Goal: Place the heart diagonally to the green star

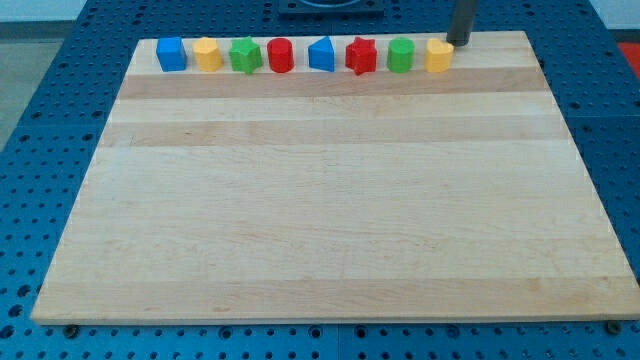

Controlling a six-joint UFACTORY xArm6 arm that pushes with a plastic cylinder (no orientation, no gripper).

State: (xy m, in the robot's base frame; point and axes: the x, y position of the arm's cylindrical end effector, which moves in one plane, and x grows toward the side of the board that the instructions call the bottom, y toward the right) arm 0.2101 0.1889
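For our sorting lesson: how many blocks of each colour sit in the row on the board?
Blue blocks: 2
Yellow blocks: 2
Green blocks: 2
Red blocks: 2
Total: 8

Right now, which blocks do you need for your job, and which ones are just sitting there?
Needed:
- yellow heart, far right of the row
- green star, third from the view's left
- my tip, just above and right of the heart

Just sitting there:
- blue cube
- yellow block
- red cylinder
- blue block
- red star
- green cylinder
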